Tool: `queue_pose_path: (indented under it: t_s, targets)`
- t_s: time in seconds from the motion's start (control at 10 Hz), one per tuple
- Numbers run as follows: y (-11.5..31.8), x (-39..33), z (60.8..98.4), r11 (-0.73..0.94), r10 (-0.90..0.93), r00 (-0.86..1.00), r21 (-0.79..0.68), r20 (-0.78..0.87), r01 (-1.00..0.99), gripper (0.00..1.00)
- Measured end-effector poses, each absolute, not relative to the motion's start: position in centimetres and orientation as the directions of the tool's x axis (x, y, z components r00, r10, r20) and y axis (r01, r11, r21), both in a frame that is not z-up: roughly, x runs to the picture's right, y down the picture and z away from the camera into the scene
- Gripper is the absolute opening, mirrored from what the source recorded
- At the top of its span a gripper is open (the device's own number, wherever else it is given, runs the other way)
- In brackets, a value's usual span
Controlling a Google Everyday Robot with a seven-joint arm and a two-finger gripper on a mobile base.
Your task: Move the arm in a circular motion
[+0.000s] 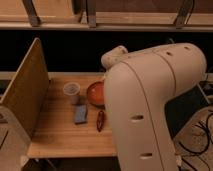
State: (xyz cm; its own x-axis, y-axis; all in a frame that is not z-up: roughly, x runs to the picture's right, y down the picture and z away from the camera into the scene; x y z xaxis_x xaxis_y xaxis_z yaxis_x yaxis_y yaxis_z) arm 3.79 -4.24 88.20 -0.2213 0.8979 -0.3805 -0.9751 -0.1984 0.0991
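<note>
The cream-beige arm point(150, 100) fills the right half of the camera view, a thick rounded segment with small dark oval holes. It bends over the right side of the wooden table point(60, 135) and narrows to a knobby end point(114, 56) near the table's back edge. The gripper is at that knobby end, above and behind the orange bowl point(95, 93).
On the table stand a clear plastic cup point(72, 92), a blue sponge point(80, 114) and a dark red slim object point(100, 120). A tall wooden panel point(25, 92) walls the table's left side. Shelving runs along the back. Cables point(197, 142) lie on the floor at right.
</note>
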Motion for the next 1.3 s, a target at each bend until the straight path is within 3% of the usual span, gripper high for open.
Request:
queue_pose_path:
  t_s: [0.4,0.8,1.0,1.3]
  targets:
    - [-5.2,-4.3,88.8,-0.103,0.893,-0.06,-0.074,-0.445,-0.992,0.8]
    - [-1.6,-9.7,85.7,0.061,0.848,0.148,-0.182,-0.509,-0.981,0.8]
    - [1.1,-8.8,83.3,0.166,0.821,0.218,-0.145,-0.528,-0.975,0.8]
    - [1.9,-4.2,81.2,0.187,0.83,0.16,-0.004,-0.533,-0.982,0.8]
